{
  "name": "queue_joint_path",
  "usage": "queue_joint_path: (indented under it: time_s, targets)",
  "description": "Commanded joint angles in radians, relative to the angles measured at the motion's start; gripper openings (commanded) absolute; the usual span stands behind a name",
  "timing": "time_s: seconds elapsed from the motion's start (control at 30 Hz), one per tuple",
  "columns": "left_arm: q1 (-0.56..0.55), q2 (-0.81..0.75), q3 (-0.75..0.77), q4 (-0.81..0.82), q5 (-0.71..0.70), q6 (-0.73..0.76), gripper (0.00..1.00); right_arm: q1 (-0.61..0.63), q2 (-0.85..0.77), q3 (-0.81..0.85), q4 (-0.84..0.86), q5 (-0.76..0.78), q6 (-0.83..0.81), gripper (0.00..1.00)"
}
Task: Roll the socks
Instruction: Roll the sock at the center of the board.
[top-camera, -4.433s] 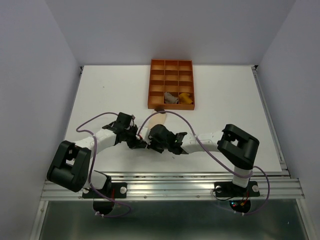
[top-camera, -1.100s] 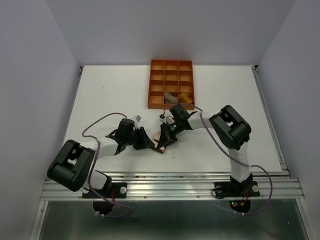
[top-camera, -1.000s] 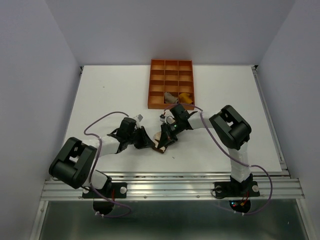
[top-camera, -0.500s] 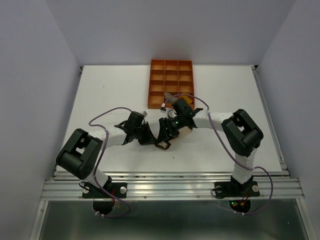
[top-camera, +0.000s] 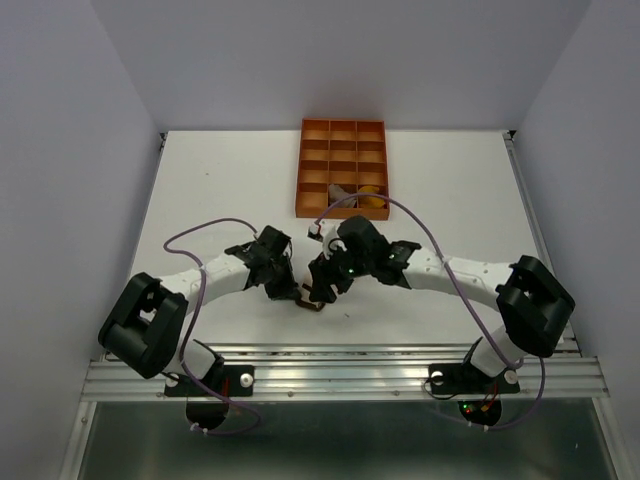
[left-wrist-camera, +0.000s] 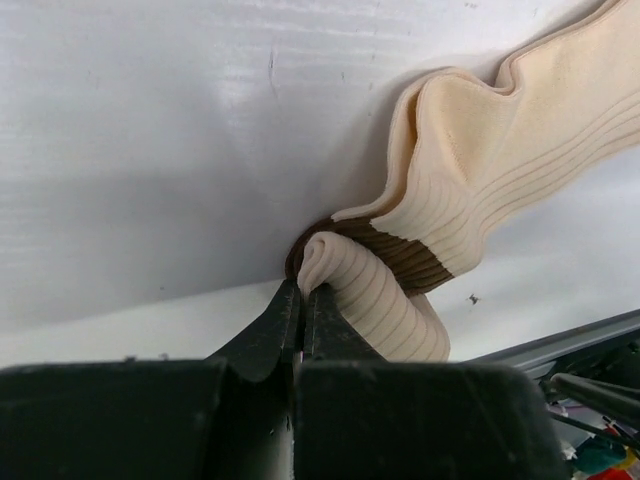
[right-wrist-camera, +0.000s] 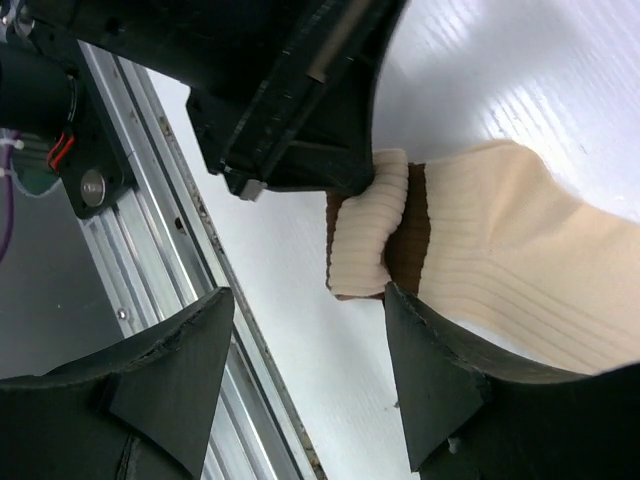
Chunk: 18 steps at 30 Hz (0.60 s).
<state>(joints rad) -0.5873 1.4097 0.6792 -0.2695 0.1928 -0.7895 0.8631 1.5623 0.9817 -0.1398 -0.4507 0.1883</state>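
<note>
White tabletop (top-camera: 220, 190), overhead view: both hands meet at the cream sock (top-camera: 316, 301) near the front edge. Left wrist view: left hand (left-wrist-camera: 301, 300) is closed, pinching the sock's rolled cuff. Right wrist view: right hand (right-wrist-camera: 305, 330) is open above that cuff, gripping nothing.

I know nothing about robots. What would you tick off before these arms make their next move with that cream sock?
1. Left fingers pinched shut on the rolled end of the cream sock: ok.
2. Right fingers open, with the roll just ahead of the gap between them: ok.
3. Unrolled part of the sock lying flat: not ok, it is rumpled.
4. Roll tight and even: cannot tell.
5. Yellow sock and taupe sock out of the way in the orange tray: ok.
</note>
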Motion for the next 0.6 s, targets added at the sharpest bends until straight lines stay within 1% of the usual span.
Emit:
queue_joint_path:
  time_s: [0.0, 0.03, 0.07, 0.17, 0.23, 0.33, 0.47, 0.57]
  targets:
    - [-0.022, -0.025, 0.031, -0.135, -0.041, -0.016, 0.0, 0.079, -0.041, -0.018, 0.086, 0.121, -0.102, 0.67]
    - [-0.023, -0.025, 0.034, -0.145, -0.038, -0.017, 0.0, 0.103, -0.048, -0.023, 0.089, 0.138, -0.102, 0.67]
    - [-0.025, -0.022, 0.042, -0.16, -0.029, -0.017, 0.0, 0.147, -0.054, -0.035, 0.101, 0.176, -0.137, 0.67]
    - [-0.028, -0.011, 0.06, -0.2, -0.009, -0.017, 0.0, 0.2, -0.058, -0.046, 0.12, 0.23, -0.176, 0.67]
    - [-0.032, -0.008, 0.08, -0.227, -0.012, -0.02, 0.0, 0.243, -0.048, -0.043, 0.117, 0.282, -0.231, 0.67]
    - [-0.034, -0.002, 0.105, -0.281, -0.021, -0.027, 0.0, 0.298, -0.028, -0.04, 0.109, 0.374, -0.262, 0.67]
    - [-0.032, 0.012, 0.117, -0.315, -0.001, -0.036, 0.0, 0.349, -0.005, -0.046, 0.117, 0.443, -0.303, 0.66]
    - [-0.032, 0.028, 0.118, -0.326, 0.007, -0.039, 0.0, 0.358, 0.018, -0.044, 0.112, 0.489, -0.314, 0.66]
